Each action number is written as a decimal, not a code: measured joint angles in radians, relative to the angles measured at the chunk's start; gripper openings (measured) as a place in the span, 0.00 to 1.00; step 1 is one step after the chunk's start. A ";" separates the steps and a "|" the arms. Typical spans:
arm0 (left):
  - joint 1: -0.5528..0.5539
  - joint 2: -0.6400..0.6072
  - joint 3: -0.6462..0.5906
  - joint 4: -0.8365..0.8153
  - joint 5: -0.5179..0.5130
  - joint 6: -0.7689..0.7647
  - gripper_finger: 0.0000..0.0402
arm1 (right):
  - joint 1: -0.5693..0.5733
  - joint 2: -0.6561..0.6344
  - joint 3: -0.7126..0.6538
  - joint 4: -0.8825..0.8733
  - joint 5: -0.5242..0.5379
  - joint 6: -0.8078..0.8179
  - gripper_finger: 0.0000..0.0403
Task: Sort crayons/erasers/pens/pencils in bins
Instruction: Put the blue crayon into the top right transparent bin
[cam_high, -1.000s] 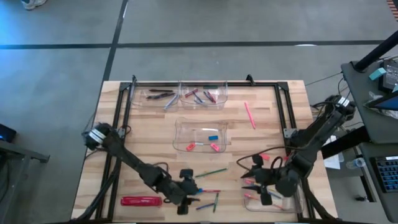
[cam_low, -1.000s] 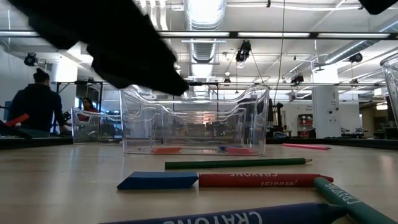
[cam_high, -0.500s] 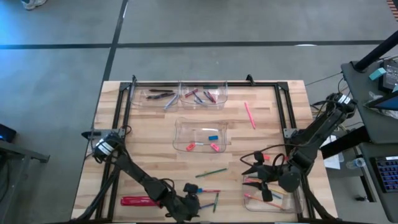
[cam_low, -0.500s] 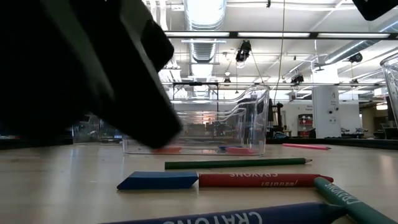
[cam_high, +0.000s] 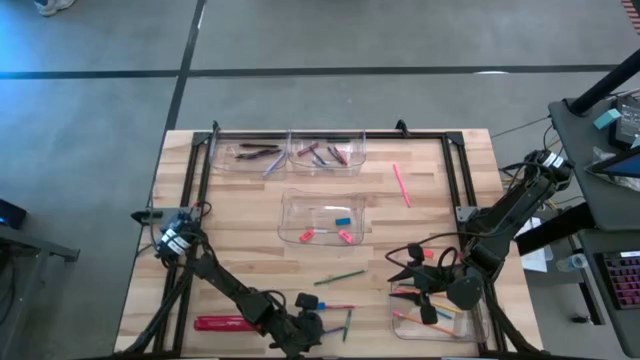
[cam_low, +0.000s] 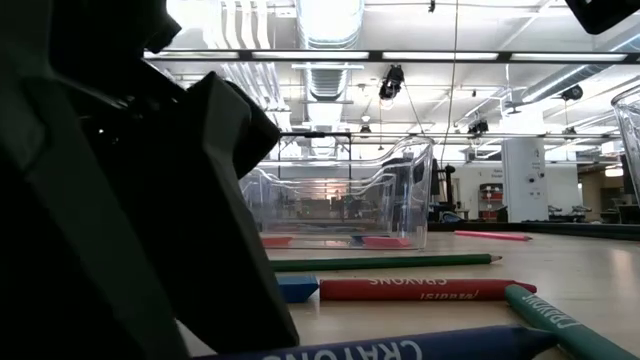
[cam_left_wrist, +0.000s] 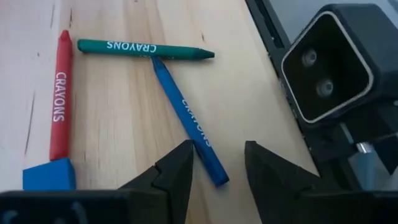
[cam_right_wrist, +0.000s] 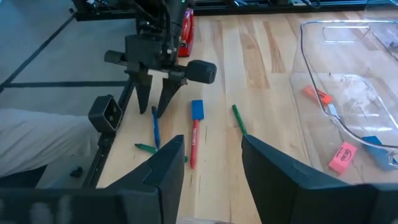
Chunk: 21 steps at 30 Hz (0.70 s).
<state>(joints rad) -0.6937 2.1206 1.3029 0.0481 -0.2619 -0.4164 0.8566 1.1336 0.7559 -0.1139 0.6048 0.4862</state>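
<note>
My left gripper (cam_left_wrist: 217, 158) is open and low over the table's near edge (cam_high: 305, 326). Its fingers stand on either side of the near end of a blue crayon (cam_left_wrist: 186, 118) that lies flat on the wood; I cannot tell whether they touch it. A green crayon (cam_left_wrist: 146, 48), a red crayon (cam_left_wrist: 59, 106) and a blue eraser (cam_left_wrist: 50, 175) lie beside it. A green pencil (cam_high: 340, 277) lies farther in. My right gripper (cam_high: 412, 288) is open and empty over the right front bin (cam_high: 440, 322), which holds pencils.
The middle bin (cam_high: 290, 205) holds erasers. At the far edge one bin (cam_high: 240, 160) holds pens and another (cam_high: 352, 160) holds crayons. A pink pencil (cam_high: 401, 185) lies at the far right. A long red flat pack (cam_high: 227, 322) lies at the near left. The low camera (cam_left_wrist: 326, 68) stands close to the crayons.
My left gripper has gone toward the table's near edge and down onto the group of crayons. In the low view it has grown until it fills the picture's left half and hides most of the blue eraser.
</note>
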 joint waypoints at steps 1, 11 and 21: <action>0.000 0.004 0.000 0.001 -0.003 -0.009 0.33 | 0.000 0.000 0.000 0.001 0.001 0.000 0.37; 0.007 0.012 0.003 -0.049 -0.027 -0.047 0.24 | 0.000 0.000 -0.002 0.000 0.027 0.000 0.34; 0.022 0.010 0.001 -0.060 -0.025 -0.052 0.02 | 0.000 0.000 -0.008 0.001 0.053 -0.013 0.33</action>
<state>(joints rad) -0.6720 2.1307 1.3041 -0.0116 -0.2867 -0.4686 0.8566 1.1336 0.7475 -0.1129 0.6582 0.4735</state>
